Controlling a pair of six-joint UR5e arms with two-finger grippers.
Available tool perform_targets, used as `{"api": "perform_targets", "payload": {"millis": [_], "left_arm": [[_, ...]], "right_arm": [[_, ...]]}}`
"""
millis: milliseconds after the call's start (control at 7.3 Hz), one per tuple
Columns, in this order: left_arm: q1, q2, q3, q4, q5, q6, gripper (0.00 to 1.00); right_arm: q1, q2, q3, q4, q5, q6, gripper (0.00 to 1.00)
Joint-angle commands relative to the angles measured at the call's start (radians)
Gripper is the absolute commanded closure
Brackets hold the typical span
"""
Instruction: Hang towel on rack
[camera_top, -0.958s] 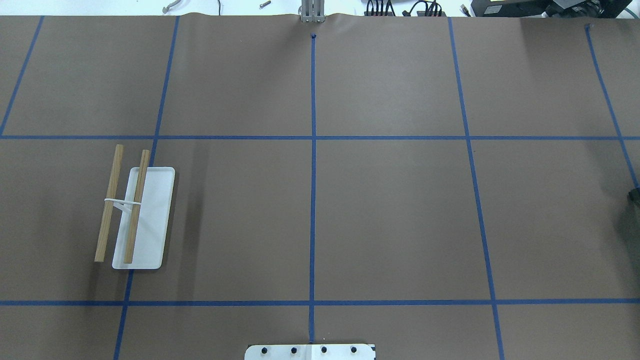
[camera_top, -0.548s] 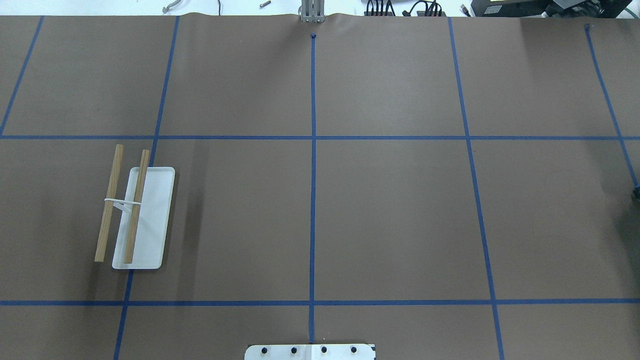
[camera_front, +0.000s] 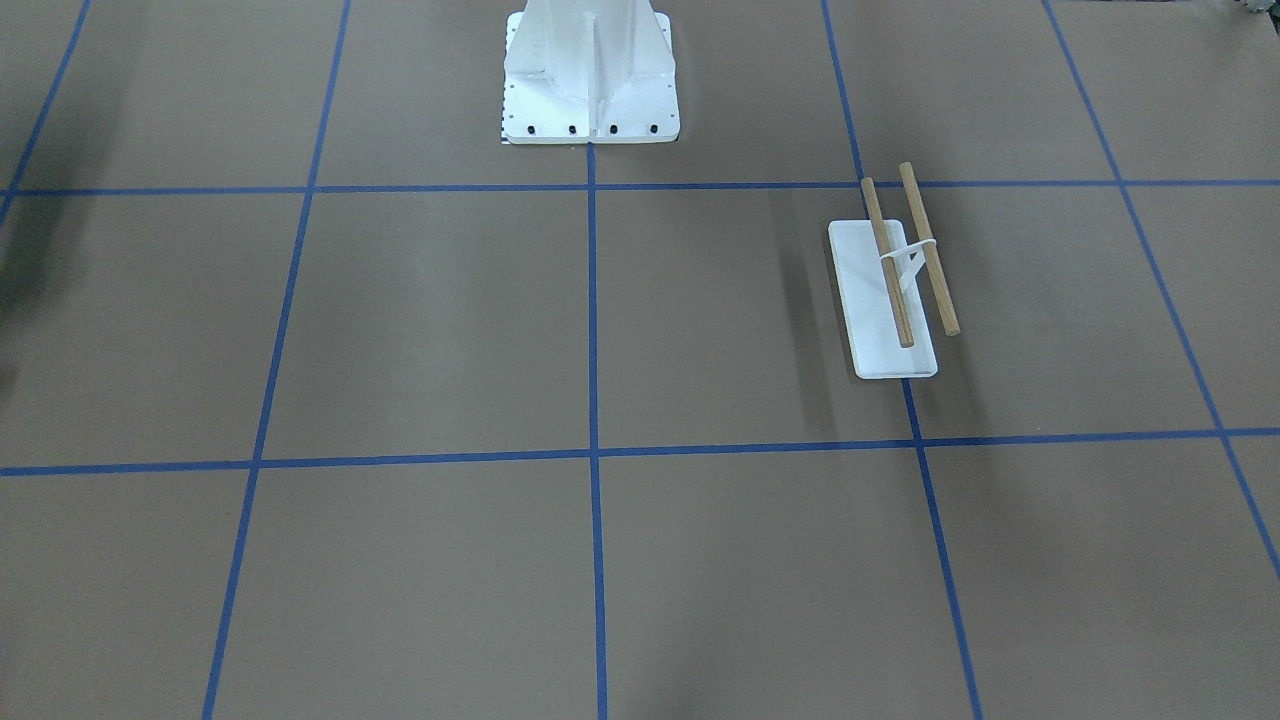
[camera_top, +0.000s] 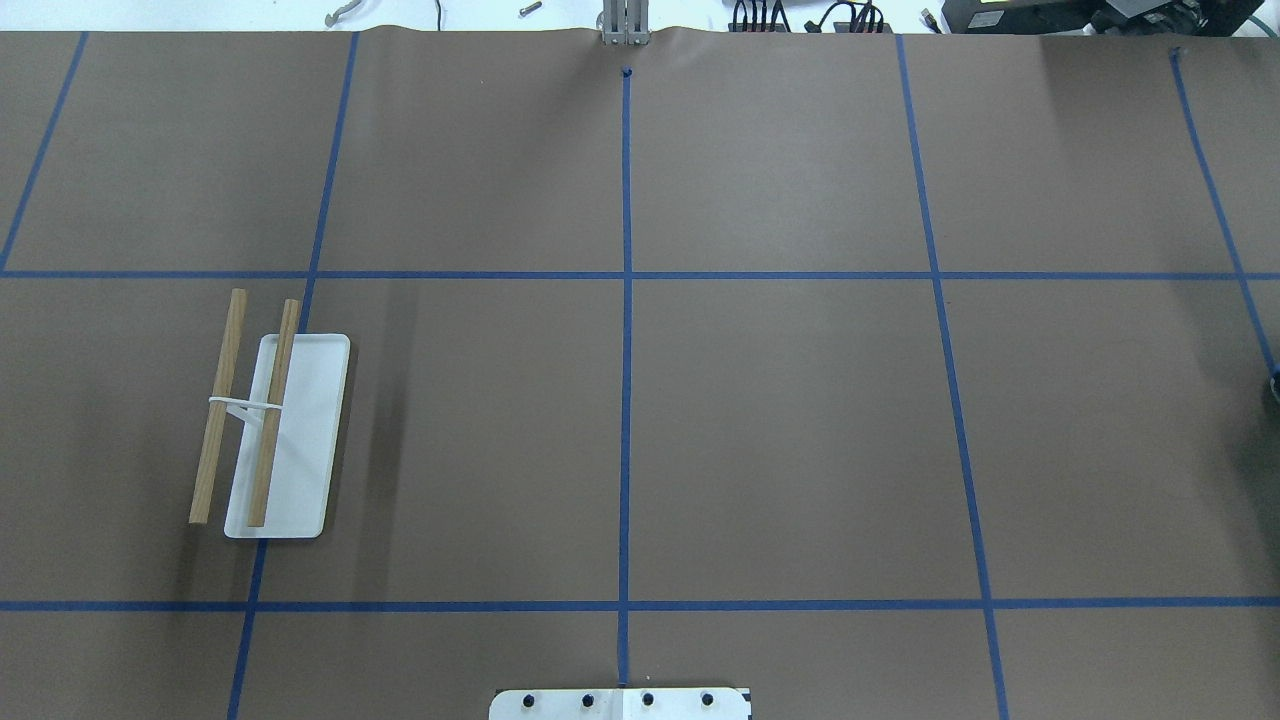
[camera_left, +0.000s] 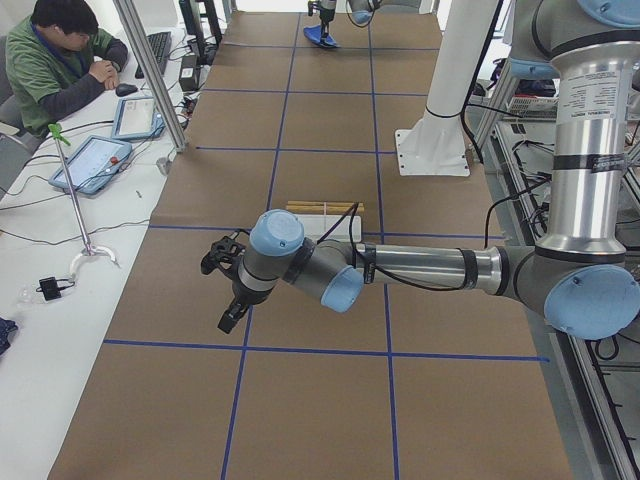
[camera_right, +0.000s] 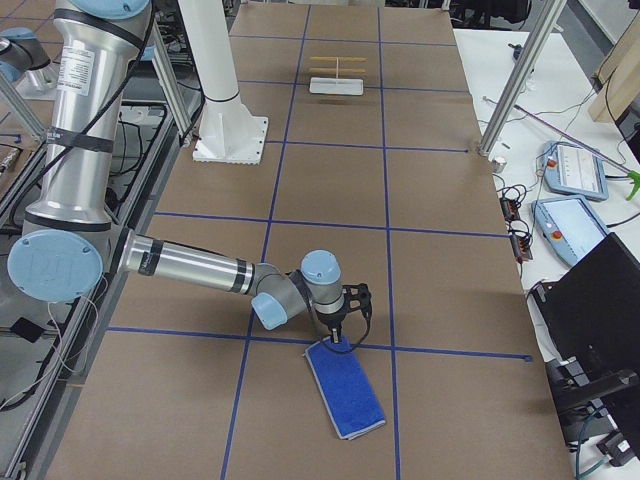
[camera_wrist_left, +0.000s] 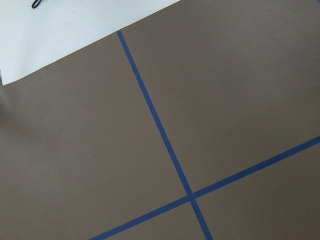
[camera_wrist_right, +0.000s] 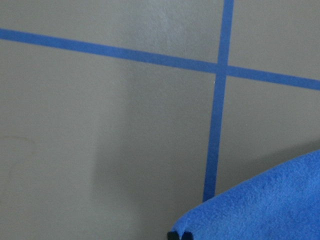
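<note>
No readable text, brand, number or sign anywhere.
- Printed label strip on left arm's upright tube (camera_left: 600, 95): lettering there, too small to make out.
- Same kind of strip on right arm's upright tube (camera_right: 77, 66): also illegible.
- Tablets on side bench (camera_left: 92, 163): screens lit, content not resolvable. Same from the other end (camera_right: 572, 165).
- Blue tape grid on brown table cover (camera_top: 800, 440): plain lines, no markings or numbers.
- White pedestal base (camera_front: 590, 125): bolt holes only, nothing printed.
</note>
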Motion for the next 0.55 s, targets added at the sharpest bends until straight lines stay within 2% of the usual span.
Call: {"api": "perform_targets", "payload": {"millis": [0,137,274,411], "left_arm": [[-0.001,0.0,-0.005,0.0,0.0,-0.002,0.01],[-0.001,0.0,-0.007,0.0,0.0,-0.012,0.01],[0.0,-0.005,-0.016,0.0,-0.002,-0.025,0.01],[0.0,-0.017,-0.024,0.0,-0.003,-0.07,0.02]], "right_arm": [[0.063,0.051,0.041,-0.012,0.112,0.002,1.0],[0.108,0.118,0.047,-0.044,0.168,0.004,1.0],[0.116,0.169,0.068,-0.067,0.185,0.018,1.0],[0.123,0.23,0.108,-0.138,0.188,0.042,1.0]]}}
